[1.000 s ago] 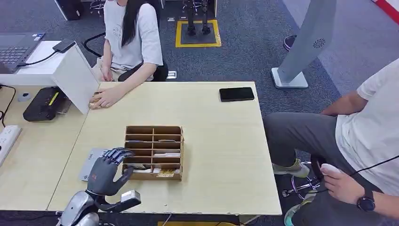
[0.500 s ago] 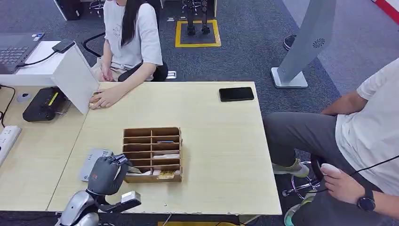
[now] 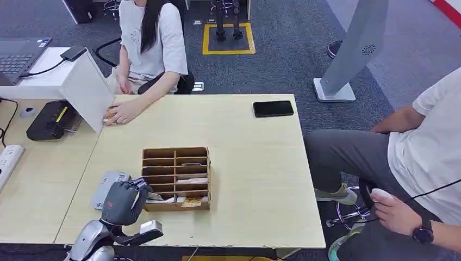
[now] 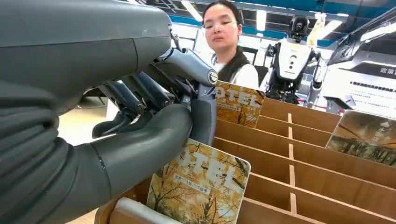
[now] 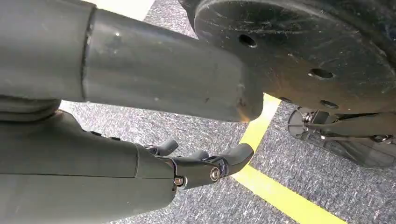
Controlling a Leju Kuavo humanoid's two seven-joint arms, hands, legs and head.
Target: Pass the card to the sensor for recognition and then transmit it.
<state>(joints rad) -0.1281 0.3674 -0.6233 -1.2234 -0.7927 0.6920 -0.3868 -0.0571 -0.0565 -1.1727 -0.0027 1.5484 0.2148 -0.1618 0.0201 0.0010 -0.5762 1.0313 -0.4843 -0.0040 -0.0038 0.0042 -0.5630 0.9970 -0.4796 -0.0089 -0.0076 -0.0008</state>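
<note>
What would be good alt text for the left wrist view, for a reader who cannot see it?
The left hand closes thumb and fingers on a yellow card standing in the near corner slot of a wooden rack. Two more cards stand in farther slots, and a person sits behind the rack.

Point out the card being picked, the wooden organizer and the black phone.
card (image 4: 201, 186), left wrist view, its printed face.
wooden organizer (image 3: 176, 205), head view, front wall.
black phone (image 3: 273, 109), head view, screen middle.
</note>
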